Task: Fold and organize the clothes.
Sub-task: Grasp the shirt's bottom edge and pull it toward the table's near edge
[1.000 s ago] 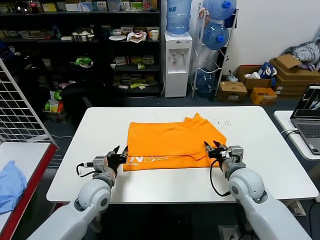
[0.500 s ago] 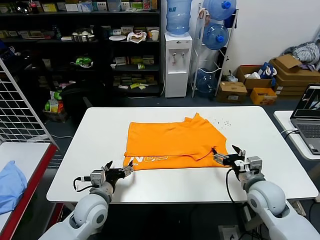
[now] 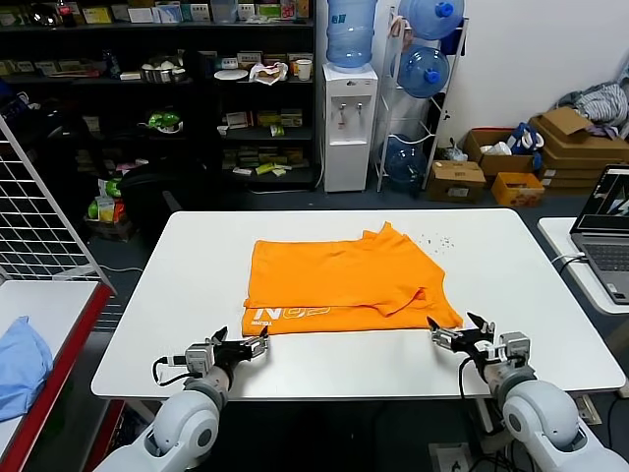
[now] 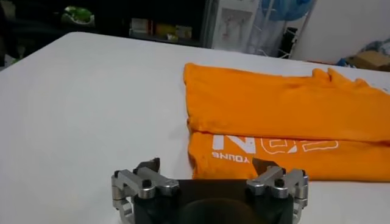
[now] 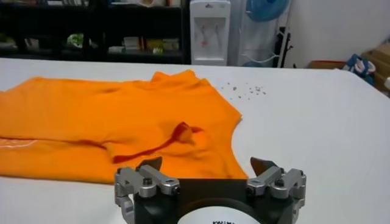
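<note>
The orange T-shirt (image 3: 344, 282) lies partly folded on the white table (image 3: 491, 265), its near strip left uncovered with white lettering facing up. It also shows in the left wrist view (image 4: 286, 115) and the right wrist view (image 5: 116, 122). My left gripper (image 3: 241, 346) is open and empty, just in front of the shirt's near left corner, and shows in its own view (image 4: 207, 167). My right gripper (image 3: 454, 332) is open and empty, just in front of the shirt's near right corner, and shows in its own view (image 5: 206, 164). Neither touches the cloth.
A light blue cloth (image 3: 20, 366) lies on a side table to the left. A laptop (image 3: 609, 231) sits on a table to the right. Small dark specks (image 3: 435, 241) lie on the table behind the shirt. Shelves and a water dispenser (image 3: 349, 123) stand behind.
Both grippers have pulled back toward me from the shirt's near corners and now sit off the cloth near the table's front edge. The shirt's near edge lies flat.
</note>
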Robot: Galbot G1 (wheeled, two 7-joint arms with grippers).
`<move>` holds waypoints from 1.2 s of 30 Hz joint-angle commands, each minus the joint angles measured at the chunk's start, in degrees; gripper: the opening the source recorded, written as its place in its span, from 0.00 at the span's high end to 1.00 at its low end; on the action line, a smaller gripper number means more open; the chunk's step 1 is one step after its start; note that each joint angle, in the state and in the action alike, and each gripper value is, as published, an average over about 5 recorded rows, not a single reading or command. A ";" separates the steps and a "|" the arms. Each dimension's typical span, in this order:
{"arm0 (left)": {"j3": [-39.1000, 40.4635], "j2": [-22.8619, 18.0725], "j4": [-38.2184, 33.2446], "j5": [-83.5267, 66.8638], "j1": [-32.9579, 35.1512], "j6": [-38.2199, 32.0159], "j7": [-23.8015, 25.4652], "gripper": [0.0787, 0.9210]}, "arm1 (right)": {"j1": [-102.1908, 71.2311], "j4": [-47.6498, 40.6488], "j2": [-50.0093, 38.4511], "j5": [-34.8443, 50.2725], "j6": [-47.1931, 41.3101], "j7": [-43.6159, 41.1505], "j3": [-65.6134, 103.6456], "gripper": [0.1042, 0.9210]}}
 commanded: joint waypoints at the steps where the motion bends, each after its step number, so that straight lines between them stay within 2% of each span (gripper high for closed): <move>1: 0.26 -0.71 1.93 0.66 -0.27 0.01 0.49 0.00 | 0.33 -2.98 -0.12 0.46 0.40 -0.84 0.68 0.00; 6: 0.72 -0.74 2.31 0.86 -0.71 0.01 0.50 0.00 | 2.01 -4.33 0.13 0.53 0.27 -0.89 0.00 0.02; 10: 1.16 -0.82 2.33 1.05 -0.81 0.01 0.41 0.00 | 3.39 -5.28 0.49 0.54 0.08 -1.05 -0.70 0.14; 13: 1.37 -0.90 2.31 1.13 -0.80 0.03 0.34 0.05 | 4.02 -5.69 0.74 0.41 0.01 -1.33 -1.21 0.25; 32: 2.31 -1.15 2.04 1.53 -0.73 0.05 -0.05 0.71 | 2.39 -3.97 0.43 1.99 -1.73 -0.68 -0.67 0.92; 36: 1.88 -0.66 0.86 1.40 -0.39 0.04 -0.57 0.87 | 1.41 -2.92 0.16 3.14 -1.83 -0.32 -0.10 0.98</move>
